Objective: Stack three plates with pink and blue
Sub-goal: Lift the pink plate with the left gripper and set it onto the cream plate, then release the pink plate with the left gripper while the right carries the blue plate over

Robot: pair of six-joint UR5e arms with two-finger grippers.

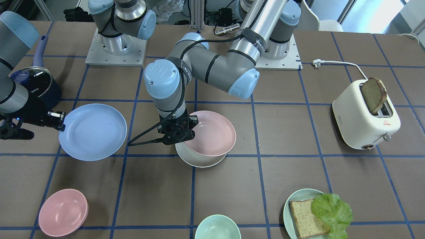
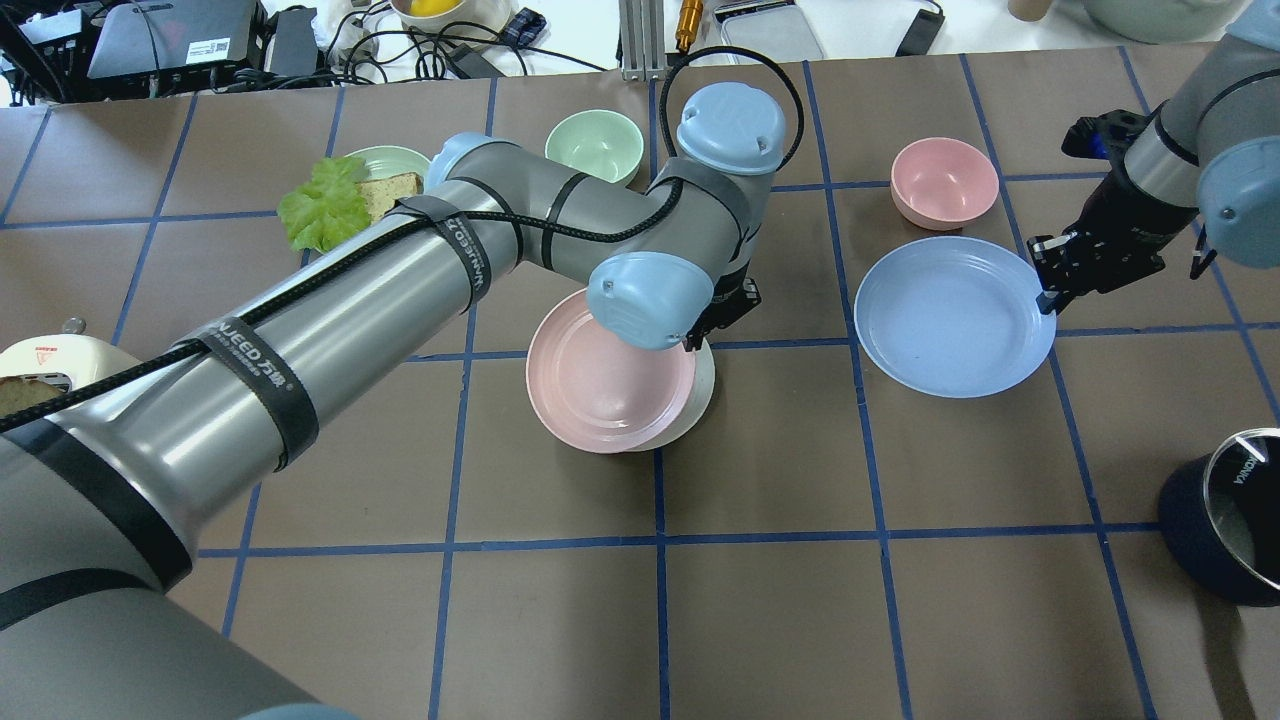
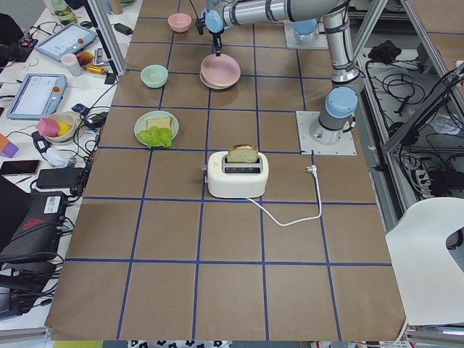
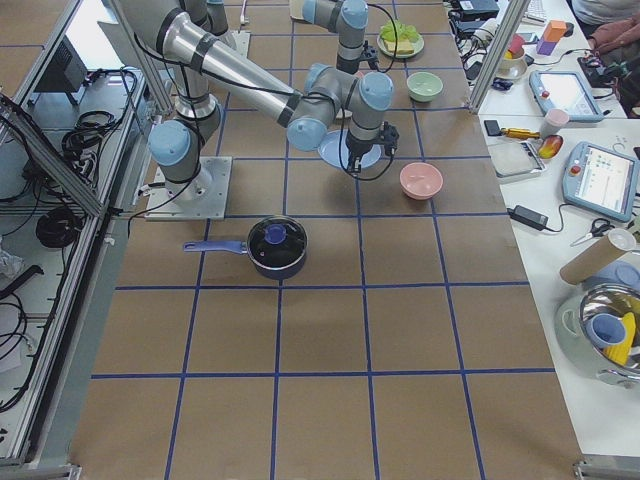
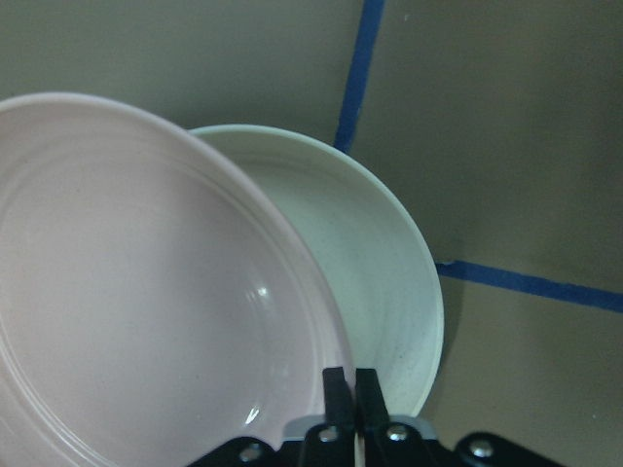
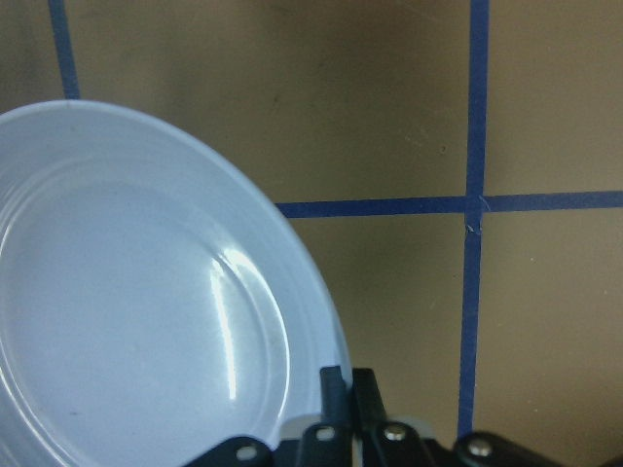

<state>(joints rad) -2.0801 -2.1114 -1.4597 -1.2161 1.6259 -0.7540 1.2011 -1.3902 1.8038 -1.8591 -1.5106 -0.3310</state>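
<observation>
Over the cream plate (image 1: 199,162), left jaws grip the pink plate (image 1: 212,134); right jaws seemingly pinch the blue plate (image 1: 93,131).

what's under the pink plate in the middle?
The cream-white plate, offset: only a crescent of its rim and floor shows. The rest is covered by the pink plate, whose rim the left gripper pinches.

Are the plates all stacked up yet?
Not yet, nothing is fully stacked. In hand: the left pincer pinches the pink plate by its rim, off-centre over the cream plate. The right pincer grips the blue plate by its rim, apart from them. Left: settle pink, then add blue.
</observation>
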